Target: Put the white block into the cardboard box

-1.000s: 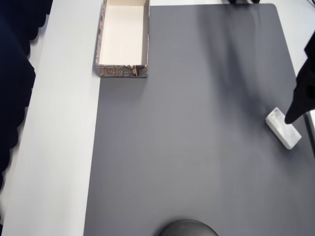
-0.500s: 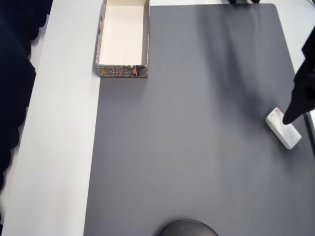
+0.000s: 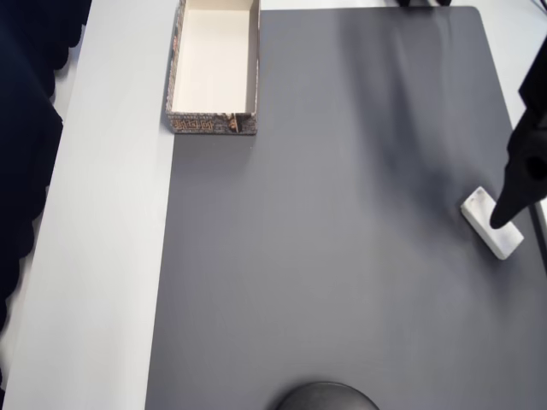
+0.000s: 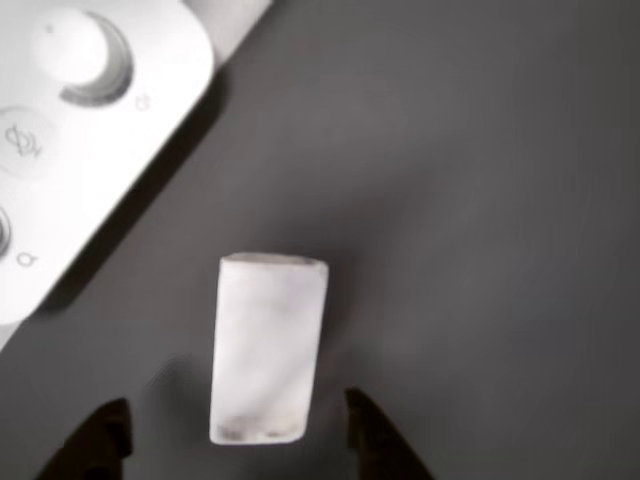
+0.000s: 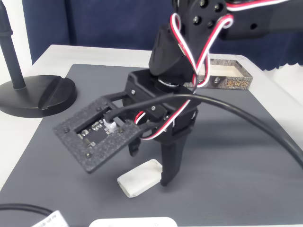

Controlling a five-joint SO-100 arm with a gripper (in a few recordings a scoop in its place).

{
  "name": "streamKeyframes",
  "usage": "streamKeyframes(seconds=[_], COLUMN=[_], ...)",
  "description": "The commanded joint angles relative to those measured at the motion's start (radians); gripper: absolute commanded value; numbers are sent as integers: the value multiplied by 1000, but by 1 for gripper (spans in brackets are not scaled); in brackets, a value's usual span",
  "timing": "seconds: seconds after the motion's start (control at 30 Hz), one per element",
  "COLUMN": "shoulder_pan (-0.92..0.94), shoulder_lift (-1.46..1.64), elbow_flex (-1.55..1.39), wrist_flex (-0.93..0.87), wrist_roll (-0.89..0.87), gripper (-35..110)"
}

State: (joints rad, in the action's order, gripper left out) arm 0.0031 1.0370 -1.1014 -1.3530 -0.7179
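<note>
The small plain white rectangular block point(image 3: 491, 222) lies flat on the dark grey rectangular mat point(image 3: 325, 239), close to the mat's right edge in the overhead view and set at a slant to that edge. The long shallow cardboard box point(image 3: 214, 68), cream-white inside with brown and grey mottled outer walls, sits well apart from the block, at the mat's upper left corner in that view, partly on the pale table point(image 3: 102, 256) beside the mat. In the fixed view the box point(image 5: 229, 78) shows behind the arm, at the mat's far side.

The black two-finger gripper point(image 4: 235, 430) hangs over the block with its jaws spread. In the wrist view the block point(image 4: 268, 345) lies lengthwise between the two dark fingertips point(image 4: 105, 430), with a gap of mat showing on each side, so neither touches it. In the fixed view one long black finger point(image 5: 170, 163) comes down just beside the block point(image 5: 140, 177), and whether its tip touches the mat cannot be told.

A white device with a round knob point(image 4: 80, 120) lies near the block, overlapping the mat's edge in the wrist view. A black round stand base point(image 5: 35, 94) rests at the mat's left corner in the fixed view.
</note>
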Motion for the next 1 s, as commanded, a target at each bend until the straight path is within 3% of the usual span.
streamKeyframes(seconds=[0.0,0.97], shoulder_pan=[12,31], shoulder_lift=[18,-15], elbow_flex=[57,49], wrist_flex=[12,-9], wrist_roll=[-15,-18], gripper=[32,34])
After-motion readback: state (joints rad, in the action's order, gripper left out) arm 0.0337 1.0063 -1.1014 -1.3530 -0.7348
